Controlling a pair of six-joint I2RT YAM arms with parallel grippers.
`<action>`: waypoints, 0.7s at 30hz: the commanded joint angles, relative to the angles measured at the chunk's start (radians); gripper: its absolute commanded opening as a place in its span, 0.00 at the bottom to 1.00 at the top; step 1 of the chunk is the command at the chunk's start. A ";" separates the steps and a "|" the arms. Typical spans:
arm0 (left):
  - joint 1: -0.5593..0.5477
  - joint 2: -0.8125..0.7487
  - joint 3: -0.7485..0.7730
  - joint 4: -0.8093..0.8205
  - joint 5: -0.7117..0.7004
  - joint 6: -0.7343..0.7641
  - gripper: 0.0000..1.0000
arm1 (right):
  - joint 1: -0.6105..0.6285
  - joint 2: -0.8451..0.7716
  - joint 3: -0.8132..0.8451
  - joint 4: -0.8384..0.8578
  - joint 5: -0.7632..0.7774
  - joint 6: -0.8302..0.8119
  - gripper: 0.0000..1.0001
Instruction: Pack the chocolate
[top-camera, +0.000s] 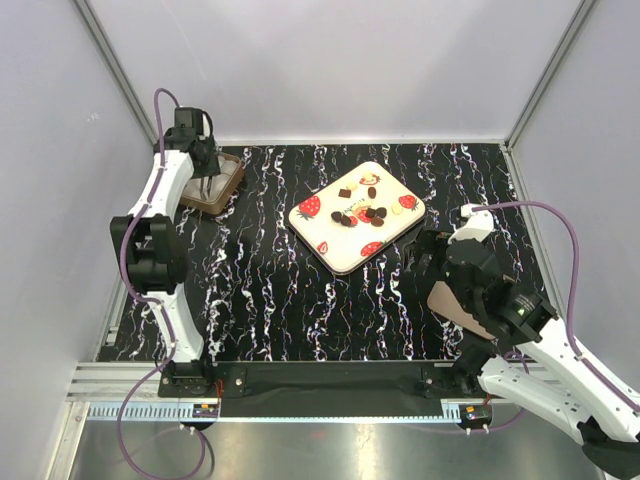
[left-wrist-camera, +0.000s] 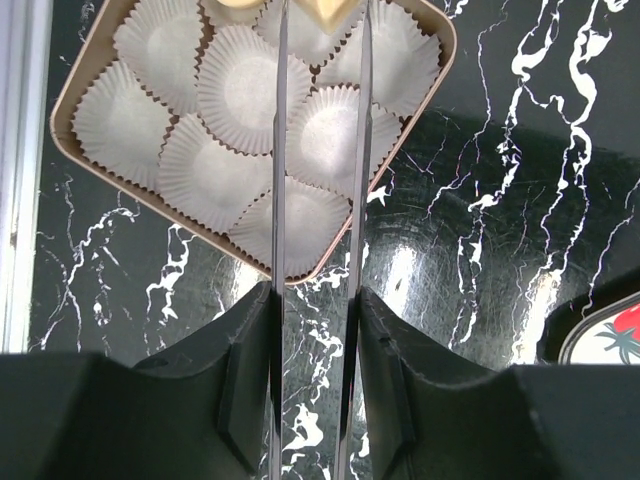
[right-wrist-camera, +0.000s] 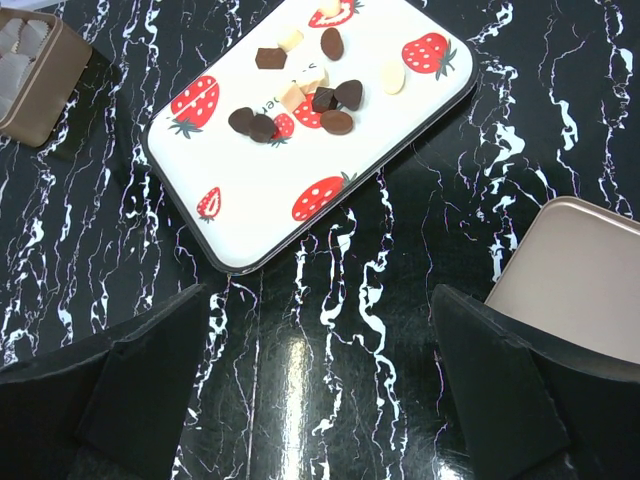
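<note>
The chocolate (top-camera: 358, 215) lies as several small dark, tan and cream pieces on a white strawberry-print tray (top-camera: 395, 228). The right wrist view also shows the chocolate (right-wrist-camera: 300, 95) and its tray (right-wrist-camera: 250, 200). My left gripper (top-camera: 205, 170) hangs over the brown box (top-camera: 232, 182) at the back left. In its wrist view the left gripper (left-wrist-camera: 315, 300) is shut on long metal tweezers (left-wrist-camera: 279, 150). Their tips pinch a cream piece (left-wrist-camera: 320, 10) above the white paper cups (left-wrist-camera: 240, 90). My right gripper (right-wrist-camera: 320, 300) stands open over bare table in front of the tray, nothing between its fingers.
A tan box lid (right-wrist-camera: 580, 270) lies on the table just right of my right gripper (top-camera: 425, 255). The brown box (right-wrist-camera: 35, 85) sits close to the left wall. Grey walls enclose the black marbled table on three sides.
</note>
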 joint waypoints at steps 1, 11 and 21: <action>0.013 0.016 -0.001 0.074 0.025 0.010 0.39 | 0.002 0.012 0.017 0.051 0.021 -0.017 1.00; 0.033 0.079 0.002 0.118 0.013 0.032 0.42 | 0.002 0.023 0.004 0.062 0.038 -0.031 1.00; 0.036 0.095 0.017 0.135 0.048 0.044 0.47 | 0.002 0.022 -0.002 0.067 0.055 -0.042 0.99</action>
